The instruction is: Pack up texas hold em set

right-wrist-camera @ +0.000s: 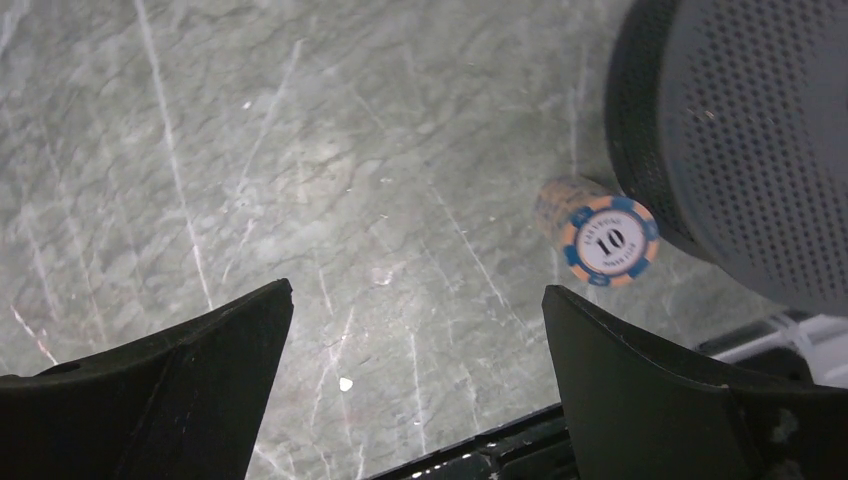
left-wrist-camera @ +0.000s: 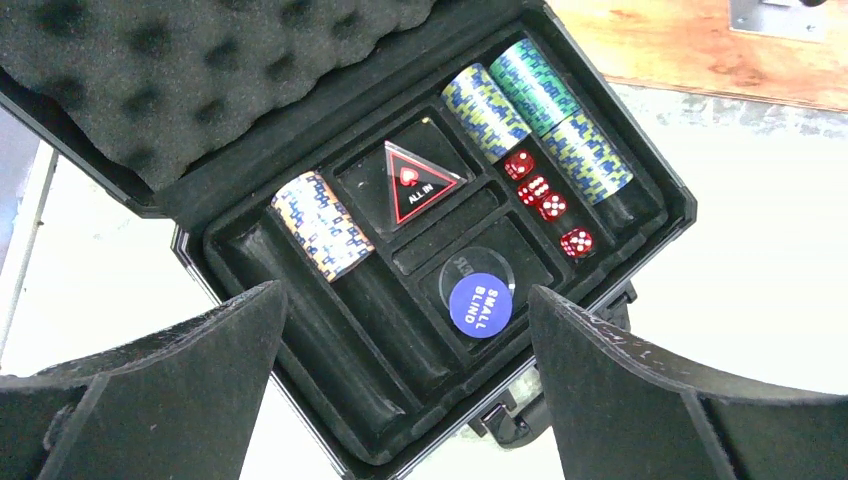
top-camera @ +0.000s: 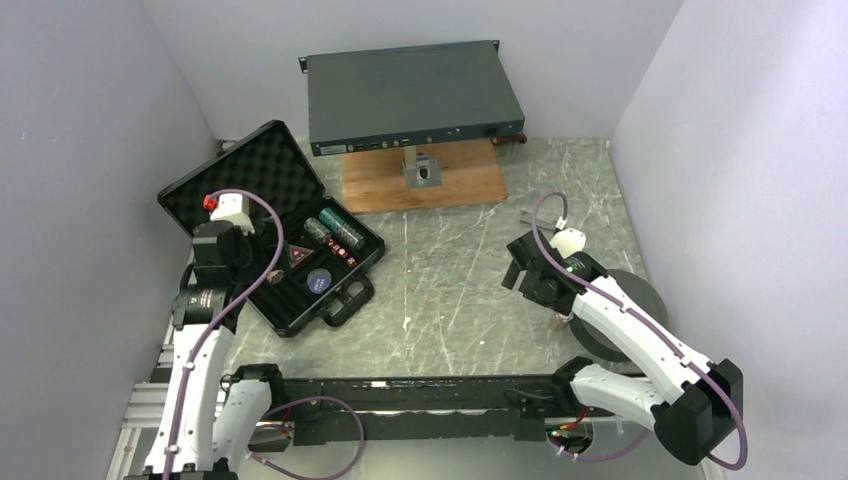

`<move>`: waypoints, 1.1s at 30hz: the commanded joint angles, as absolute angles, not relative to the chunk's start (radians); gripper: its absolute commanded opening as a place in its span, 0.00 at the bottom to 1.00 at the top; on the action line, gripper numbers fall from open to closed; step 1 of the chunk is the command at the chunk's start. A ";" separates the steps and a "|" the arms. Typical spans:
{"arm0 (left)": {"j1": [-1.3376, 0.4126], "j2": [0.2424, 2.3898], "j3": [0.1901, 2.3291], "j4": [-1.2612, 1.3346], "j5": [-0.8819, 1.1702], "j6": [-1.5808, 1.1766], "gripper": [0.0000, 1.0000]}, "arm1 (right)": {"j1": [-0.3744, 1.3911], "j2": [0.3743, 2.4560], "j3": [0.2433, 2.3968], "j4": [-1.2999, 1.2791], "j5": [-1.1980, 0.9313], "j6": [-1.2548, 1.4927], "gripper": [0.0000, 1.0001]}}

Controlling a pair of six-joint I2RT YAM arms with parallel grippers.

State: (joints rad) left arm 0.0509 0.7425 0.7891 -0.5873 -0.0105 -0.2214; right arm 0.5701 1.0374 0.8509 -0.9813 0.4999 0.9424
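Right wrist: orange chip stack [right-wrist-camera: 600,240] on tbl [right-wrist-camera: 300,150] beside dark grey ring [right-wrist-camera: 740,130].

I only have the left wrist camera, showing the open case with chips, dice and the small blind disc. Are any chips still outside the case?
Observer: Yes. One short chip stack, a 10 chip facing the camera, sits on the table right beside the thick dark grey ring.
Operator: Is either arm close to it?
Observer: The right tool hovers near it, open and empty.
Operator: What's at the table's far side?
Observer: A flat grey rack unit sits on a small stand over a wooden board.
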 commanded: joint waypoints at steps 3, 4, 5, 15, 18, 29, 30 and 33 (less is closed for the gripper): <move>0.045 0.705 0.784 -0.555 0.012 -0.192 0.96 | 0.506 0.984 0.834 -1.146 0.582 1.186 1.00; 0.044 0.704 0.784 -0.558 0.004 -0.192 0.96 | 0.491 0.976 0.832 -1.159 0.585 1.221 1.00; 0.043 0.702 0.785 -0.561 0.003 -0.192 0.97 | 0.473 0.968 0.828 -1.177 0.591 1.251 1.00; 0.039 0.694 0.783 -0.560 0.003 -0.186 0.95 | 0.307 0.923 0.740 -1.087 0.519 1.235 1.00; 0.039 0.696 0.784 -0.558 0.002 -0.183 0.95 | 0.255 0.921 0.710 -1.038 0.477 1.189 1.00; 0.039 0.704 0.785 -0.557 0.012 -0.180 0.94 | 0.099 0.907 0.608 -0.892 0.351 1.059 0.93; 0.039 0.704 0.785 -0.558 0.011 -0.178 0.94 | 0.089 0.909 0.603 -0.882 0.343 1.054 0.92; 0.040 0.704 0.784 -0.558 0.008 -0.179 0.94 | 0.071 0.910 0.591 -0.864 0.331 1.042 0.89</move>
State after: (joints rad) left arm 0.0422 0.7040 0.7837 -0.5880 0.0025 -0.1955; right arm 0.0937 0.9115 0.6060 -0.9298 0.3664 1.0863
